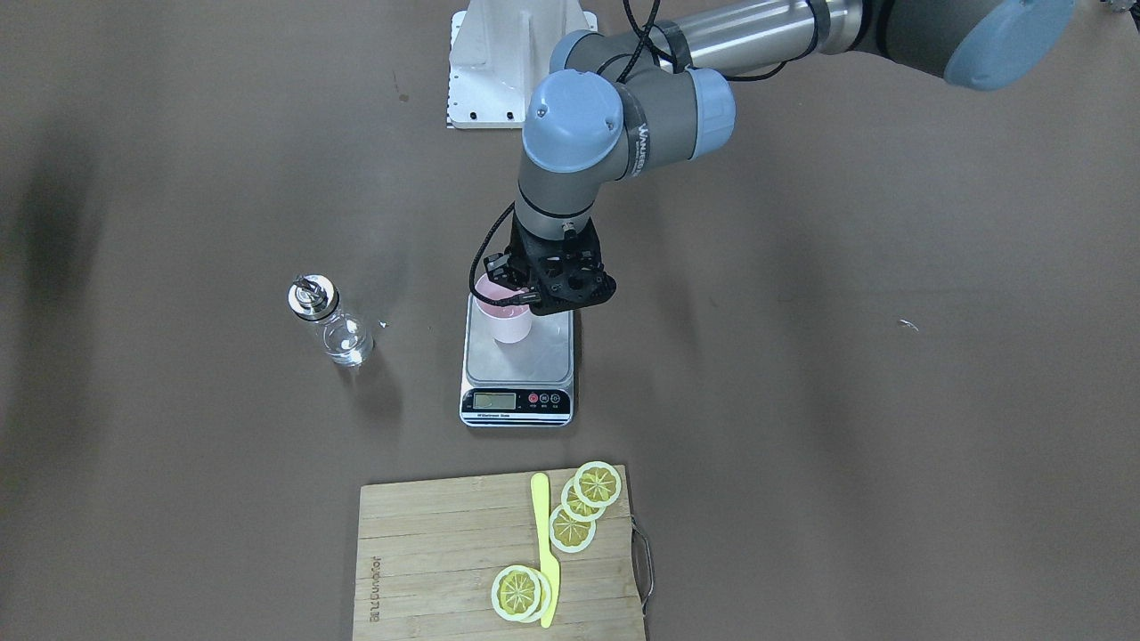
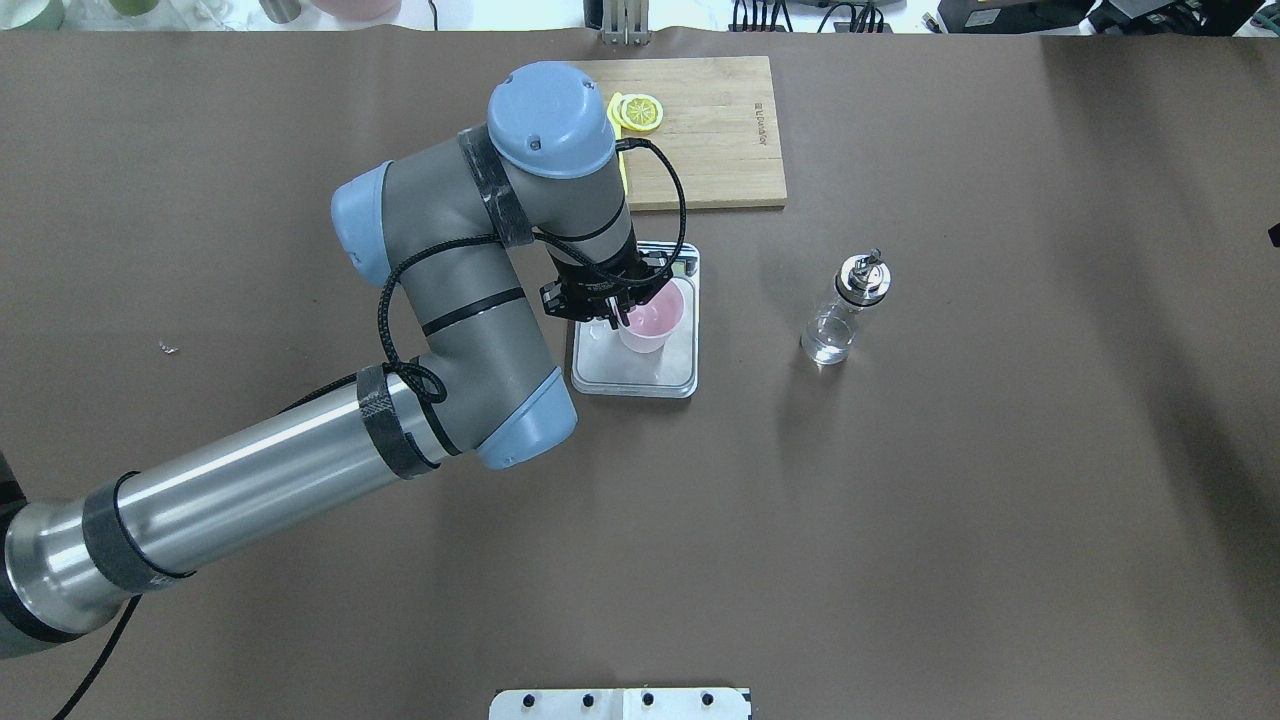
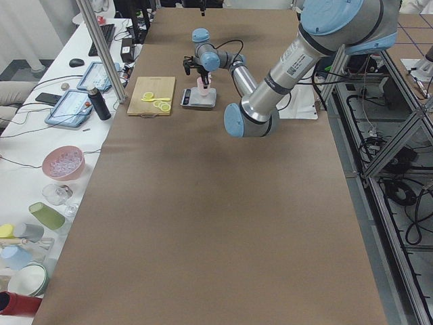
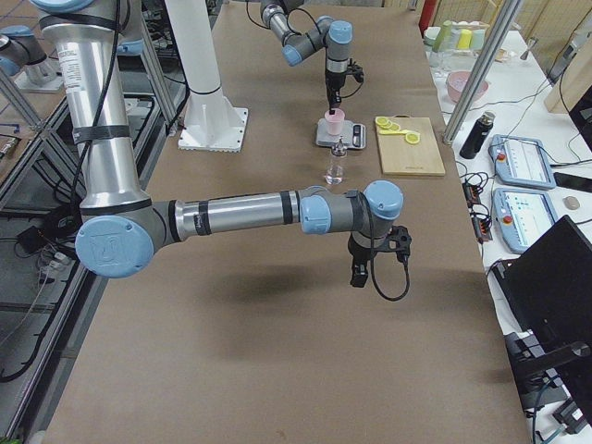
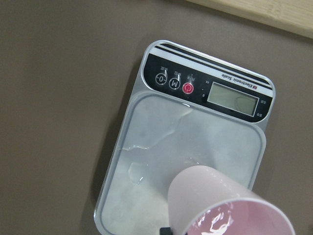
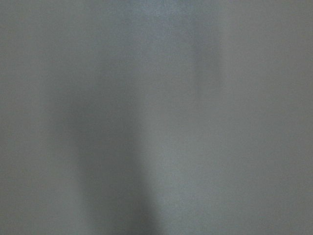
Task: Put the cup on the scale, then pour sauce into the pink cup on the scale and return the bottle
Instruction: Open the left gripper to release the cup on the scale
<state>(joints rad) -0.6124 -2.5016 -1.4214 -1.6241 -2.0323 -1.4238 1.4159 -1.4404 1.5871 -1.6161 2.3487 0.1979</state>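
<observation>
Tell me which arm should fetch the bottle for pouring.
Right. The bottle stands on the scale's right side, toward the right gripper, which hangs empty. The left gripper is occupied at the cup's rim.

The left arm (image 2: 470, 330) and the right arm (image 4: 240, 215) are made up of grey joints capped in pale blue and polished silver tubes, black tape bands (image 2: 385, 430) and a looping black cable (image 2: 382, 310) are carried, and a black left gripper (image 2: 613, 316) is fitted.
</observation>
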